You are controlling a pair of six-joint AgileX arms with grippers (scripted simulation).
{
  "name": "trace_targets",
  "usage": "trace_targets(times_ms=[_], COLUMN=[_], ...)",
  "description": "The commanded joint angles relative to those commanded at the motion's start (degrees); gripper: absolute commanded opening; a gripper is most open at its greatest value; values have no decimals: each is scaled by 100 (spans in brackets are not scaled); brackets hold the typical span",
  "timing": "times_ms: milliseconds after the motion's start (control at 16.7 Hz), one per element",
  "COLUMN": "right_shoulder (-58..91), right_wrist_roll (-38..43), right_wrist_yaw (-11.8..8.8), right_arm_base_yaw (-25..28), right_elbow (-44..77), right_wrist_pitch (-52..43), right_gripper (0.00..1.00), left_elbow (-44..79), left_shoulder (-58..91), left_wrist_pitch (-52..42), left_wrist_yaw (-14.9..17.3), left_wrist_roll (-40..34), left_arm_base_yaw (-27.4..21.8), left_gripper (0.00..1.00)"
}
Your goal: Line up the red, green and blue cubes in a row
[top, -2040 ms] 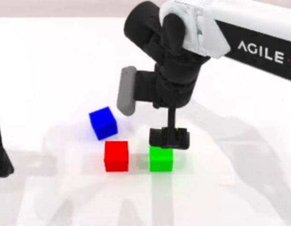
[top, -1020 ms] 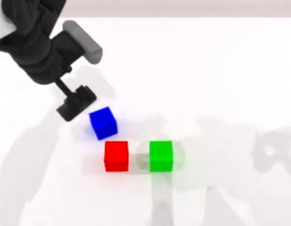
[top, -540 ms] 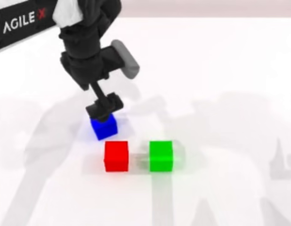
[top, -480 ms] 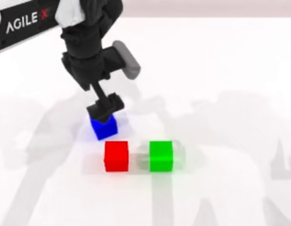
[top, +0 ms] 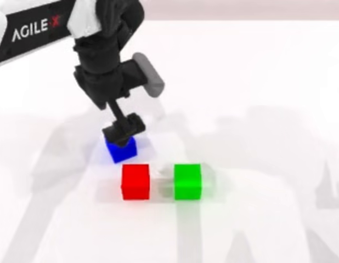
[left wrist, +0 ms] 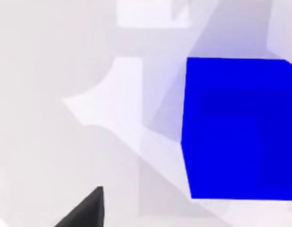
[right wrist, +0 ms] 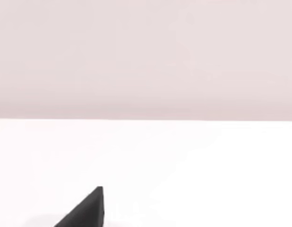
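The left gripper [top: 124, 131] sits atop the blue cube [top: 122, 149]; finger spread unclear. Red cube [top: 135, 181] just nearer, green cube [top: 187, 181] right.

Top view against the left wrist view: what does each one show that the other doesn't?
Only the top view shows the red cube and green cube side by side, with the left arm's gripper down over the blue cube. Only the left wrist view shows the blue cube's side face close up. Both show the blue cube and white table.
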Motion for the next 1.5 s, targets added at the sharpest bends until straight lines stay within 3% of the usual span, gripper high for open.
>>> trace_targets(times_ms=[360,660,1440,1500], right_shoulder=[0,0,0,0], right_wrist_roll=[0,0,0,0], right_wrist_yaw=[0,0,0,0], right_arm_base_yaw=[0,0,0,0], right_elbow=[0,0,0,0], right_wrist_pitch=[0,0,0,0], right_gripper=[100,100,100,100], left_elbow=[-831,-893,-893,-893], left_shoulder=[386,421,421,421], left_wrist_pitch=[1262,1337,1337,1337], left_wrist_yaw=[4,4,4,4], left_wrist_roll=[4,6,6,6], left_arm_base_yaw=[-3,-4,-4,-4], left_gripper=[100,100,2,0])
